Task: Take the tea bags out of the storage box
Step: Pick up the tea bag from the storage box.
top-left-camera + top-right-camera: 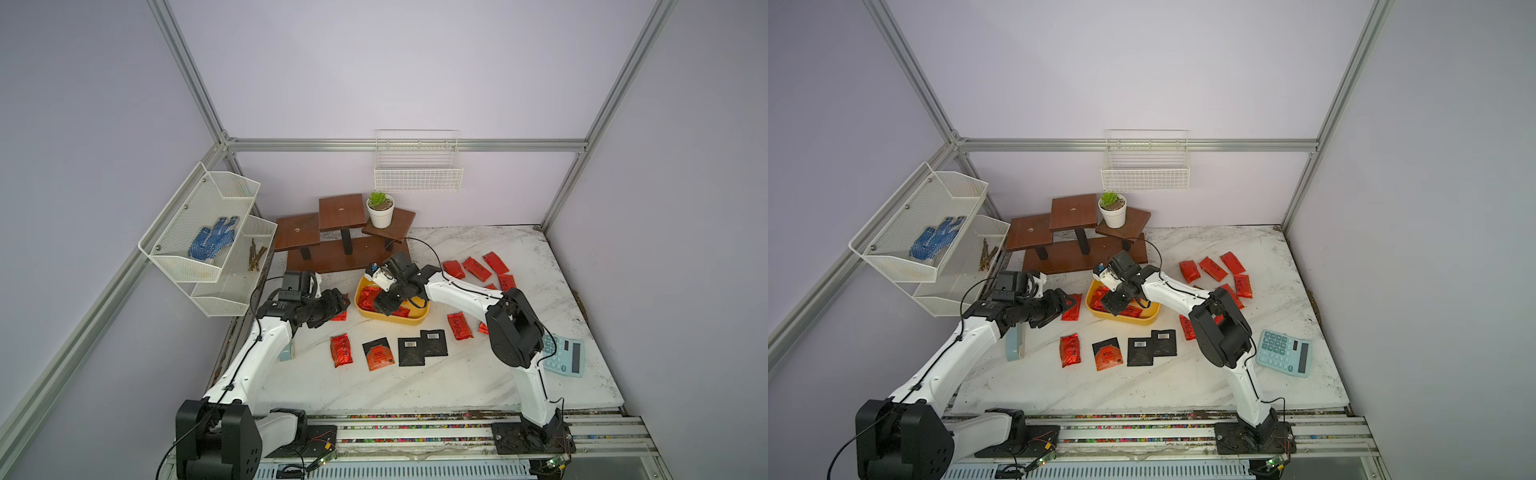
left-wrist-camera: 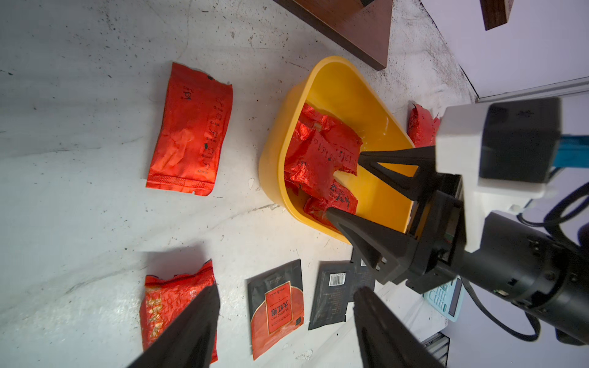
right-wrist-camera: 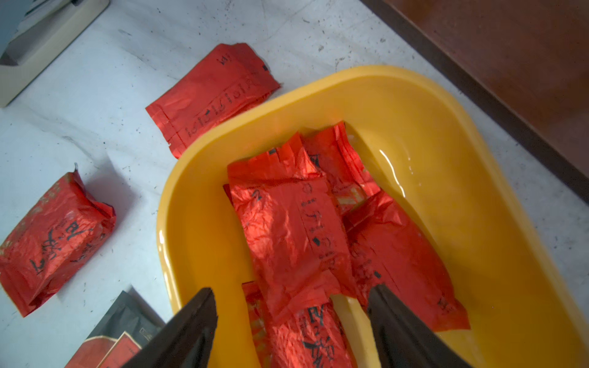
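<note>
At the front of the table (image 1: 415, 386), a red packet (image 1: 341, 350), an orange-faced sachet (image 1: 378, 353) and two black sachets (image 1: 411, 351) are laid out in a row, already out of the box. Just behind them, the left gripper (image 2: 287, 293) is held wide and empty beside the yellow box (image 3: 318, 79), over a loose red packet (image 2: 191, 127); it is best held clear there.

Inside the box, several red tea bags (image 3: 287, 229) are piled overlapping. The right gripper (image 3: 293, 291) is spread wide above them, holding nothing, with the end of the topmost packet between its tips. Only that top packet should be pinched, at its crimped end. It should then be lifted straight up, so that the box wall is not caught and the foil beneath is not dragged.

Farther back on the right, more red packets (image 1: 476, 268) lie on the table, where there appears to be room for another.
</note>
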Motion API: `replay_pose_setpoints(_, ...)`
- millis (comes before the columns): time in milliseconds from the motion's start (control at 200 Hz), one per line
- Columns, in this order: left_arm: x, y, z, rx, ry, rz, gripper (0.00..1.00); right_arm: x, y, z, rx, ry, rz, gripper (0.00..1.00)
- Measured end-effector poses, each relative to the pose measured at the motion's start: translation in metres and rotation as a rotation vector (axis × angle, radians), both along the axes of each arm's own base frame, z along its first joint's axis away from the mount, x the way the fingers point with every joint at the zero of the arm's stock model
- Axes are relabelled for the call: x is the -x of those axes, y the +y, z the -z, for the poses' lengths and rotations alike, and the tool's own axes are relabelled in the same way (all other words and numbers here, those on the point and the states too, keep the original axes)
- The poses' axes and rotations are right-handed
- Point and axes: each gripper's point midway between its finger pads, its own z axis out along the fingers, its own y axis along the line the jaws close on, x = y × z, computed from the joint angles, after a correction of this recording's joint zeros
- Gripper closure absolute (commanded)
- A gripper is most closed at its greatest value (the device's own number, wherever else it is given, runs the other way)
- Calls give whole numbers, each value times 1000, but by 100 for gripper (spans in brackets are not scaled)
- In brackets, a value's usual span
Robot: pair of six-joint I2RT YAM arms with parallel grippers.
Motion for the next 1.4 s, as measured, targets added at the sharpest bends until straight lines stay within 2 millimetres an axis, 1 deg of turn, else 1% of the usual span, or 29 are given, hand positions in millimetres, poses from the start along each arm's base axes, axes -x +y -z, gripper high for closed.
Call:
replay_pose_setpoints(95,0,0,0,2,0,1,30,-2,7,-9,-5,-31,-27,19)
replay_pose_setpoints(195,0,-1,0,4,0,2,30,-4,15,-10,-1,-51,-50,18)
replay_pose_setpoints(300,0,-1,0,6,0,4,30,-4,24,1,22,-55,-71,18)
replay_pose_setpoints(375,0,-1,0,6,0,4,30,-2,29,14,44,-46,-84,18)
replay_pose_setpoints(485,0,-1,0,6,0,4,30,0,29,31,80,-27,-84,18)
replay_pose_setpoints(530,0,-1,0,6,0,4,30,-2,28,34,90,-26,-81,19)
replay_pose_setpoints(615,0,-1,0,6,0,5,30,-6,28,40,108,-28,-71,22)
replay_pose_setpoints(745,0,-2,-1,9,0,6,30,-13,26,46,135,-43,-46,29)
replay_pose_setpoints(785,0,-2,-1,9,0,6,30,-15,25,46,140,-48,-37,32)
replay_pose_setpoints(815,0,-2,-1,9,-1,6,30,-16,24,46,144,-51,-32,32)
replay_pose_setpoints(820,0,-2,-1,9,-1,6,30,-16,24,46,146,-54,-30,35)
replay_pose_setpoints(835,0,-2,-1,9,-1,6,30,-17,23,46,147,-55,-26,38)
replay_pose_setpoints(920,0,-2,-1,9,0,7,30,-20,21,45,155,-66,-7,45)
replay_pose_setpoints(1070,-1,-2,-2,12,-6,8,30,-22,20,44,157,-68,18,48)
replay_pose_setpoints(1135,-1,-3,-2,14,-8,9,31,-23,19,42,151,-68,32,52)
replay_pose_setpoints(1205,-1,-3,-3,16,-10,11,31,-21,17,39,147,-64,45,53)
replay_pose_setpoints(1300,-2,-3,-3,19,-13,12,31,-19,14,28,130,-63,64,54)
replay_pose_setpoints(1400,-1,-4,-5,25,-16,13,31,-18,13,10,95,-75,89,54)
